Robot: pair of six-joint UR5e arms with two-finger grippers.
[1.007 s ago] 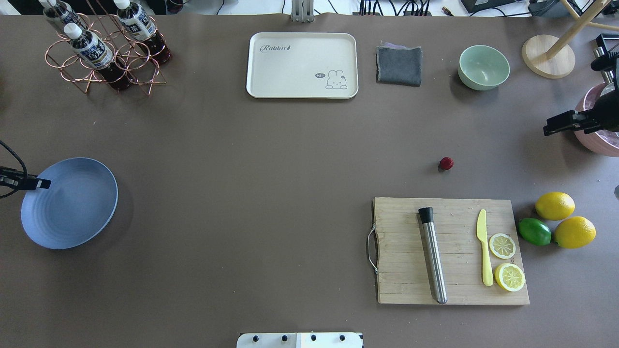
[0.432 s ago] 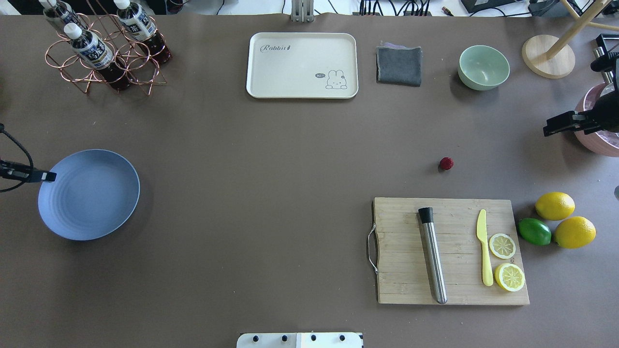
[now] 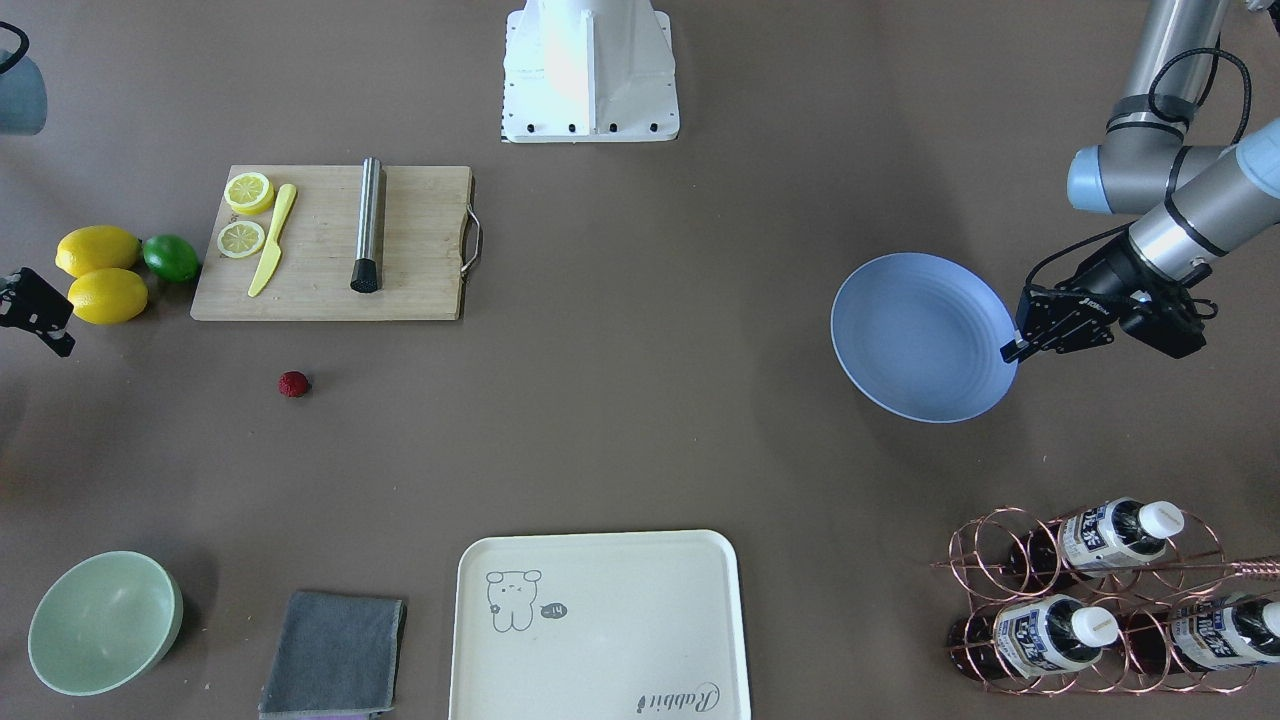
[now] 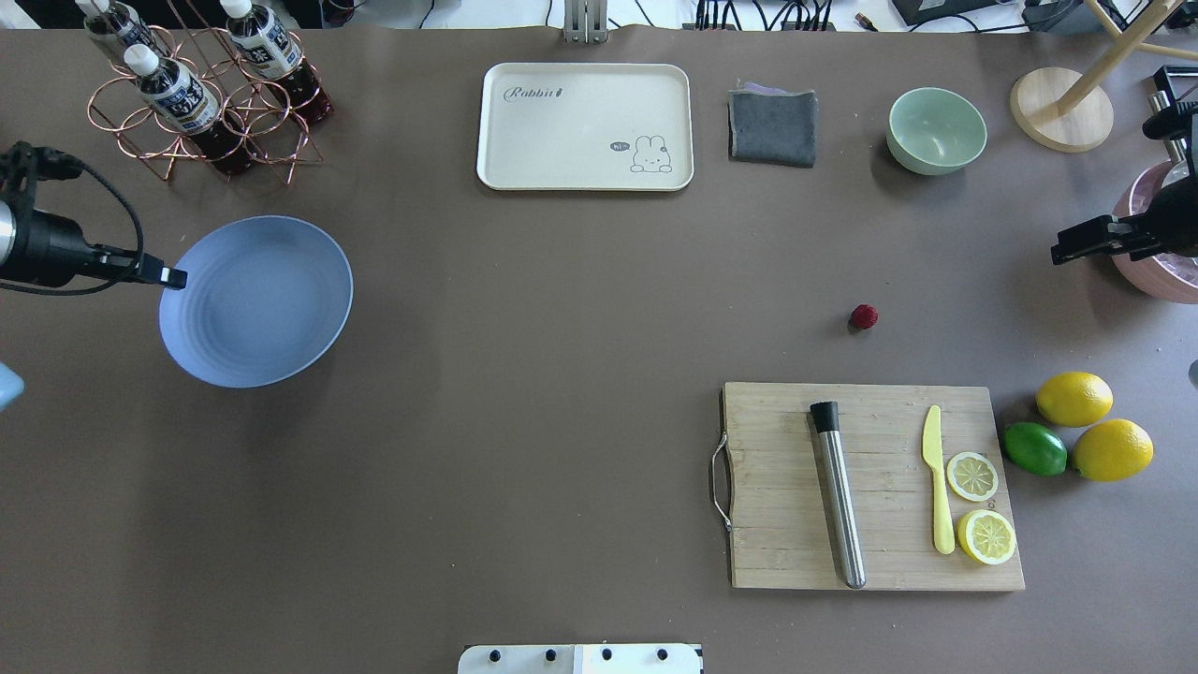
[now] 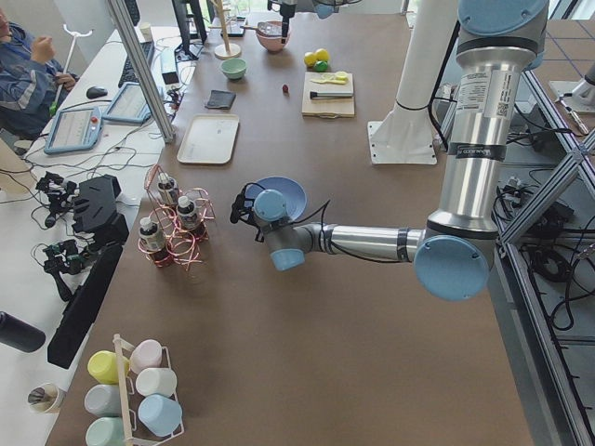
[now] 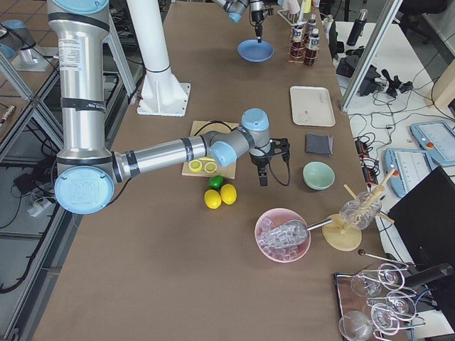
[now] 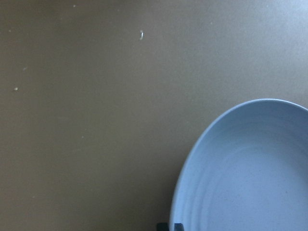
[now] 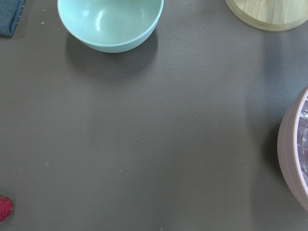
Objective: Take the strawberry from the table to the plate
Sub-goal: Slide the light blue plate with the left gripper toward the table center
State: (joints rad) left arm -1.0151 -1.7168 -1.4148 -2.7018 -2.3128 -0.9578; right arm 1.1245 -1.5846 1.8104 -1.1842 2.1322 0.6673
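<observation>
The strawberry [image 4: 863, 316] [image 3: 293, 384], small and dark red, lies on the bare table [image 4: 562, 374] just beyond the cutting board; it also shows at the lower left edge of the right wrist view [image 8: 4, 208]. My left gripper [image 4: 176, 277] [image 3: 1010, 348] is shut on the left rim of the light-blue plate [image 4: 255, 301] [image 3: 920, 335] [image 7: 250, 173], on the table's left side. Far to the right, my right gripper [image 4: 1059, 253] [image 3: 55, 328] hovers open and empty, well right of the strawberry.
A wooden cutting board [image 4: 777, 487] carries a steel tube, a yellow knife and lemon slices. Two lemons and a lime [image 4: 1034, 448] lie to its right. At the back stand a cream tray [image 4: 585, 126], grey cloth [image 4: 772, 126], green bowl [image 4: 936, 131] and bottle rack [image 4: 201, 103]. A pink bowl [image 4: 1156, 271] sits far right.
My left gripper has carried the plate rightward and toward the table's far side, away from the left edge. The strawberry and the right arm have stayed still.
</observation>
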